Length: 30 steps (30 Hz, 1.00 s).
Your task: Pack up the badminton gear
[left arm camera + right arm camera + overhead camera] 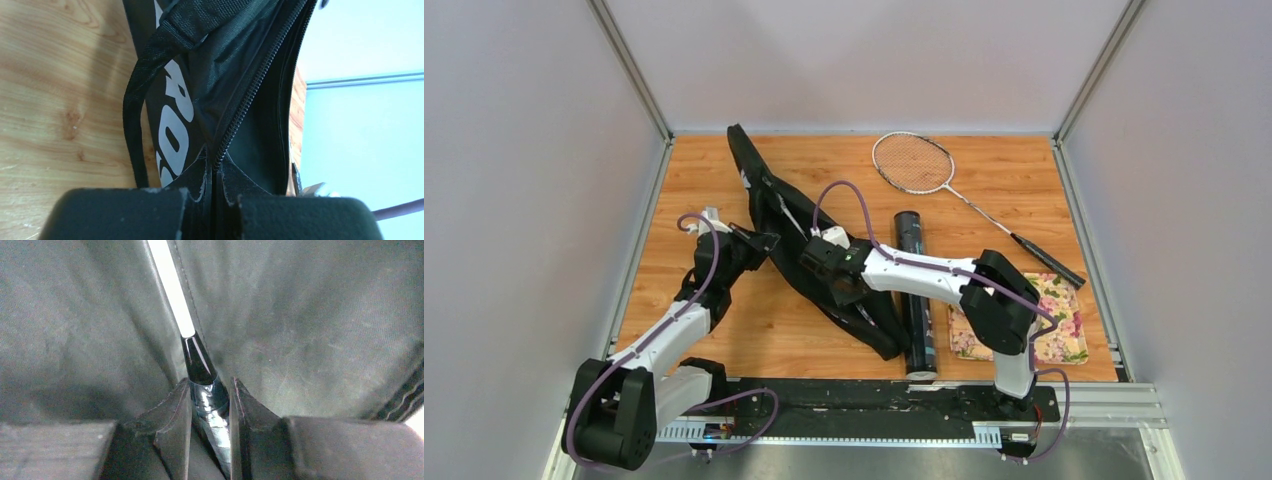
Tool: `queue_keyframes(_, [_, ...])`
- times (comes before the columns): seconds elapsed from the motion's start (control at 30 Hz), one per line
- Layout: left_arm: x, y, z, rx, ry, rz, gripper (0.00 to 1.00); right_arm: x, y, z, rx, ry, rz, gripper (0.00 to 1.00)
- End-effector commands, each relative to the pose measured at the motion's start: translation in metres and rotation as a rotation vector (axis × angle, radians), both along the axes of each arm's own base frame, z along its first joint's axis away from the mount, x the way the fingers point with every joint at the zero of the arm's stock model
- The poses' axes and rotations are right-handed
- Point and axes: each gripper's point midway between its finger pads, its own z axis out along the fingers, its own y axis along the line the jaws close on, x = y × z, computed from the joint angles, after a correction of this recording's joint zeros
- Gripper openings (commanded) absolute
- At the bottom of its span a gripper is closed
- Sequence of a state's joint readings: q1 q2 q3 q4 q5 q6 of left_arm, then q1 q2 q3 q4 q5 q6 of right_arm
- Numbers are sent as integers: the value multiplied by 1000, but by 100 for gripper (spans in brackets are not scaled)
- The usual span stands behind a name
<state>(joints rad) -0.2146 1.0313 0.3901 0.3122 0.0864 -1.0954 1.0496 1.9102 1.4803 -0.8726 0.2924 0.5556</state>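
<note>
From above, my left arm lies low along the table (764, 340), elbow bent, wrist turned in at the near long edge of the black racket bag (764, 195). My right arm reaches leftward across the dark tube (919, 330), which lies flat just right of the bag. That view hides both sets of fingertips against the black cloth.

My left wrist camera shows what the top view cannot: my left gripper (214, 197) is pinched tight on the bag's edge, right where the zipper teeth part. The opening gapes above it, with white lettering on the outer side.

My right wrist camera looks inside the bag (grey lining on every side). There my right gripper (210, 420) is clamped partway closed around the black handle of a racket (200, 365), whose pale shaft runs up and away into the fold.

Only the top view shows the other racket (912, 162), lying on the far right of the table, well apart from the bag, handle pointing toward the flower-patterned tray (1064, 325).
</note>
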Motion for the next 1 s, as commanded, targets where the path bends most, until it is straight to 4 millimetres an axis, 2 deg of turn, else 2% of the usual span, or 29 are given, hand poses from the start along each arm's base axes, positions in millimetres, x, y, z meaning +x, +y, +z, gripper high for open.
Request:
queue_keyframes(0.0, [-11,-9,-6,-36,29,-41,0,64,29,10,189,-312,-187,0])
queue_keyframes(0.03, [-12,-8,-7,-32,31,-38,0,62,34,1,179,-288,-137,1])
queue_keyframes(0.1, [-10,-7,-5,-17,31,-31,0,56,40,-3,148,-255,-11,8])
queue_keyframes(0.13, [-9,-6,-4,-9,32,-29,0,47,47,-1,177,-210,42,19])
queue_keyframes(0.23, [-4,-6,8,50,12,-53,0,31,49,13,216,-163,159,45])
queue_keyframes(0.27, [-2,-3,9,75,11,-48,0,28,50,35,257,-181,186,51])
queue_keyframes(0.33, [0,0,13,96,8,-32,0,19,52,59,304,-172,268,56])
queue_keyframes(0.37, [1,3,12,121,12,-30,0,15,53,85,352,-196,301,56])
queue_keyframes(0.43, [3,3,14,135,16,-32,0,11,48,115,390,-228,346,57])
queue_keyframes(0.47, [3,2,14,135,16,-37,0,11,42,148,438,-284,354,58])
queue_keyframes(0.57, [4,-2,15,121,16,-51,0,37,19,184,451,-393,325,63])
queue_keyframes(0.6, [6,-3,18,119,12,-54,0,61,1,195,456,-438,276,64])
queue_keyframes(0.63, [6,-4,19,115,14,-60,0,74,-8,193,448,-445,263,65])
queue_keyframes(0.67, [6,-5,15,117,34,-64,0,90,-19,190,417,-461,274,65])
queue_keyframes(0.7, [8,-5,19,115,35,-61,0,125,-47,181,369,-467,195,65])
queue_keyframes(0.77, [9,-4,17,120,58,-55,0,158,-82,165,304,-459,116,62])
queue_keyframes(0.8, [9,-4,18,119,58,-53,0,184,-121,158,289,-436,41,62])
queue_keyframes(0.83, [9,-4,17,118,62,-55,0,191,-123,141,352,-359,69,63])
queue_keyframes(0.87, [10,-6,16,109,67,-57,0,202,-136,132,376,-329,54,62])
queue_keyframes(0.9, [11,-7,16,102,69,-62,0,220,-172,126,365,-333,55,61])
queue_keyframes(0.93, [11,-10,16,98,69,-75,0,227,-179,114,383,-299,85,59])
queue_keyframes(0.97, [12,-12,13,96,85,-80,0,236,-194,107,356,-303,81,60])
